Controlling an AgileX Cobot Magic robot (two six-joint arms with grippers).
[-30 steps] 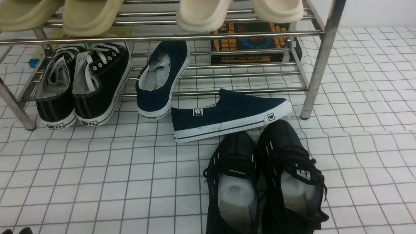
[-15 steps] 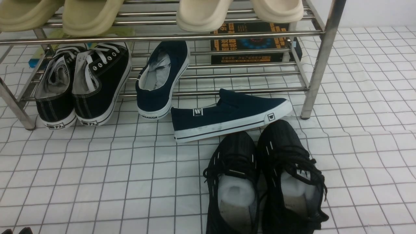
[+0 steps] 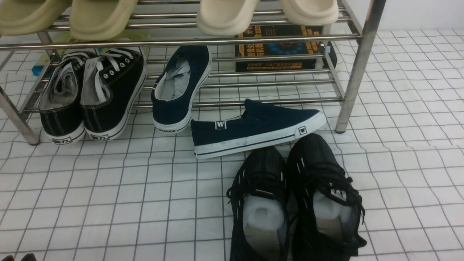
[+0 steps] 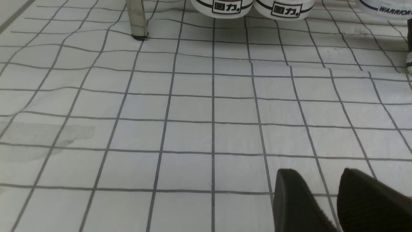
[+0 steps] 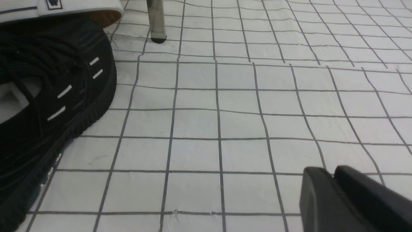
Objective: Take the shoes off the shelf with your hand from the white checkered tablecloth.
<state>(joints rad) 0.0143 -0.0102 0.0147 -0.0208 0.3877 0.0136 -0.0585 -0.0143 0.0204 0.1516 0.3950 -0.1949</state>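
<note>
The two all-black lace-up shoes (image 3: pixel 261 203) (image 3: pixel 322 192) stand side by side on the white checkered tablecloth (image 3: pixel 108 188), in front of the steel shelf (image 3: pixel 357 72), toes toward it, white stuffing showing. One of them shows in the right wrist view (image 5: pixel 48 96). My left gripper (image 4: pixel 318 172) hangs low over bare cloth with a small gap between its fingers, empty; its tips peek in at the front view's lower left corner (image 3: pixel 17 258). My right gripper (image 5: pixel 330 169) is slightly open and empty over bare cloth, apart from the black shoe.
A navy slip-on (image 3: pixel 253 127) lies on the cloth touching the black shoes' toes; its mate (image 3: pixel 181 87) leans on the lower tier. Black canvas sneakers (image 3: pixel 94 94) sit at the rack's left. Beige slippers (image 3: pixel 228 14) rest on the upper tier. A dark box (image 3: pixel 282 47) stands behind.
</note>
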